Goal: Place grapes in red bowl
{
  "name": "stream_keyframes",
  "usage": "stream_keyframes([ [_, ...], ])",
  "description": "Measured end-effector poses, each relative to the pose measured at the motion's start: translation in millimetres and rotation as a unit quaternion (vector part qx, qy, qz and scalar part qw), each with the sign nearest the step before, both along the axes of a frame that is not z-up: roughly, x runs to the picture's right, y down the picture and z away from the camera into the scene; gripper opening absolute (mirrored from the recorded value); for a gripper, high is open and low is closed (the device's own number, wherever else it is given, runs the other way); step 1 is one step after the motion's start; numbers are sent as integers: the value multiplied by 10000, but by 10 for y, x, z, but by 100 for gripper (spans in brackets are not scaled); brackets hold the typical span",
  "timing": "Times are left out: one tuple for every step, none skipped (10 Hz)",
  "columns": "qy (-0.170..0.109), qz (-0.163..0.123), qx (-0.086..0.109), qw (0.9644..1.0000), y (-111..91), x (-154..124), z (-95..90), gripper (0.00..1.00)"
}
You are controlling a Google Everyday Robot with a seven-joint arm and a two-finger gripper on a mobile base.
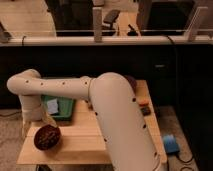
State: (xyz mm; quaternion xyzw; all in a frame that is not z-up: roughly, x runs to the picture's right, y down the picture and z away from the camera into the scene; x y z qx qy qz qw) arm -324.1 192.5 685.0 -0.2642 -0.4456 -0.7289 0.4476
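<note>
Grapes (48, 135) sit inside the red bowl (36, 142), near left on the table (95, 141). The gripper (44, 121) hangs just above the bowl's far rim; it is spread. Withdraw straight up, slowly, so nothing snags the bunch.

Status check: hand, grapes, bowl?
Hand just above red bowl. Grapes in bowl. Green tray behind, not in the way.
</note>
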Motion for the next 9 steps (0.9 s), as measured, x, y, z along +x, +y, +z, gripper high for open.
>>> stream_keyframes([
  [0,-18,-10,10000,-5,3,-3,80],
  [-5,-30,-17,10000,-7,2,-7,80],
  [-8,-36,-22,10000,-10,3,-10,80],
  [-18,-37,-27,10000,-12,6,-14,80],
  [-21,-29,-31,10000,-14,8,-15,80],
  [-20,-23,-38,10000,-12,9,-13,80],
  [-21,-20,-44,10000,-14,12,-16,80],
  [-25,-17,-53,10000,-12,14,-16,80],
  [-21,-17,-57,10000,-17,23,-14,80],
])
